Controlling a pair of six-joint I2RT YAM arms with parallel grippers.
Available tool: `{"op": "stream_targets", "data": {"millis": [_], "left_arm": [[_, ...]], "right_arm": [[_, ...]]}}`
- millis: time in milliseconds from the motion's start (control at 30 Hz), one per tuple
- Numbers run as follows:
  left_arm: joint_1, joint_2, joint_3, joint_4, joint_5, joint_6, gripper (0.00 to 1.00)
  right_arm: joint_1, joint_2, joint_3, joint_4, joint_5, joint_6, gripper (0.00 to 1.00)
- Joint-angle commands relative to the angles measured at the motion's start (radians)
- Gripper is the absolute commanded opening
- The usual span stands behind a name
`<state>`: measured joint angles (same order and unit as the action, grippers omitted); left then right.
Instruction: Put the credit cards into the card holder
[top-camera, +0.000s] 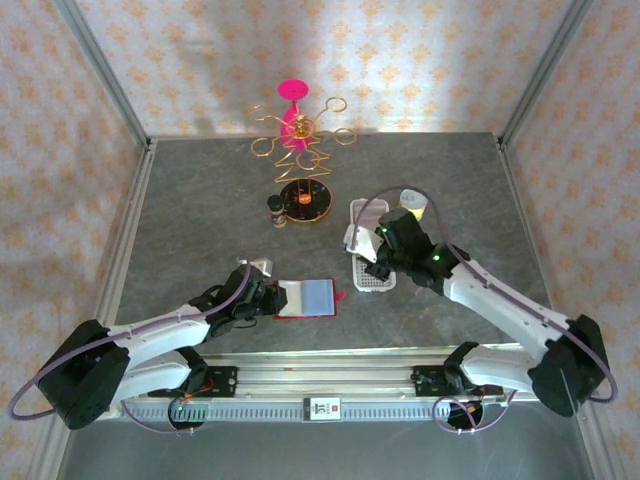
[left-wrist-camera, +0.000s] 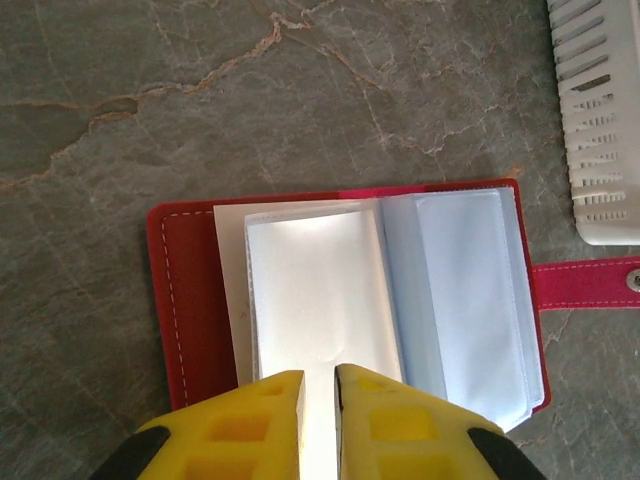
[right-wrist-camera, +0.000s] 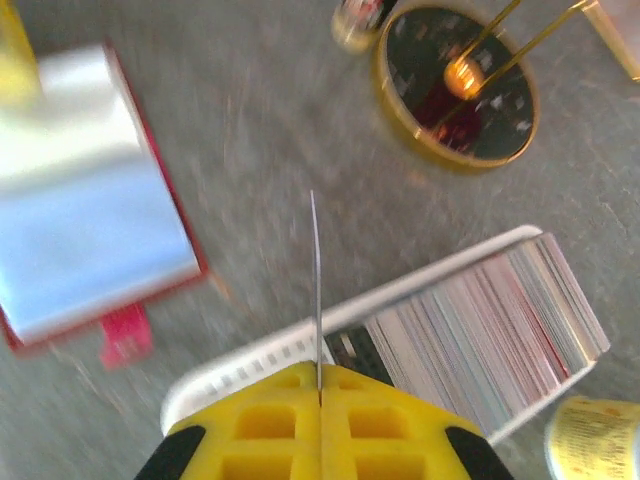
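Grey veined tabletop (top-camera: 190, 220) within cream walls (top-camera: 420, 60) of orange floral pattern, metal posts (top-camera: 107, 75) at the corners.

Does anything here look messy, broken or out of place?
Nothing looks spilled or broken. The card holder lies open and flat, and the cards in the white tray lean over in a slanted row. The right gripper pinches one card edge-on.

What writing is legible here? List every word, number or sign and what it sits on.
Nothing is legible.
Rail sticker: too small.
Small bottle label: too small.
Yellow bottle label: blurred.
Stacked cards in tray: blurred.
Held card: edge-on.
Wallet: no print visible.
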<state>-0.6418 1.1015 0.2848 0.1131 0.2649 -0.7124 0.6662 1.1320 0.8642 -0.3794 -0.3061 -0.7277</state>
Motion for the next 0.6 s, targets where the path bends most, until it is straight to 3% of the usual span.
{"op": "stream_targets", "data": {"millis": [0,133,300,467,567], "left_arm": [[-0.007,-0.002,0.013,-0.052,-0.011,-0.001,0.20],[-0.007,0.011,0.013,-0.059,-0.038,-0.002,0.20],[-0.007,0.047,0.014,-0.062,-0.057,-0.005,0.16],[-0.009,0.097,0.028,-0.075,-0.059,0.002,0.05],[-0.013,0.109,0.028,-0.088,-0.071,0.008,0.02]], "right_arm": [[0.014,-0.049,0.031,0.135,-0.087,0.431,0.00],[0.040,-0.020,0.040,0.177,-0.124,0.809,0.00],[0.163,0.058,-0.028,0.272,-0.061,1.189,0.00],[0.272,0.170,-0.117,0.442,-0.014,1.386,0.00],[0.316,0.244,-0.121,0.444,0.062,1.431,0.00]]}}
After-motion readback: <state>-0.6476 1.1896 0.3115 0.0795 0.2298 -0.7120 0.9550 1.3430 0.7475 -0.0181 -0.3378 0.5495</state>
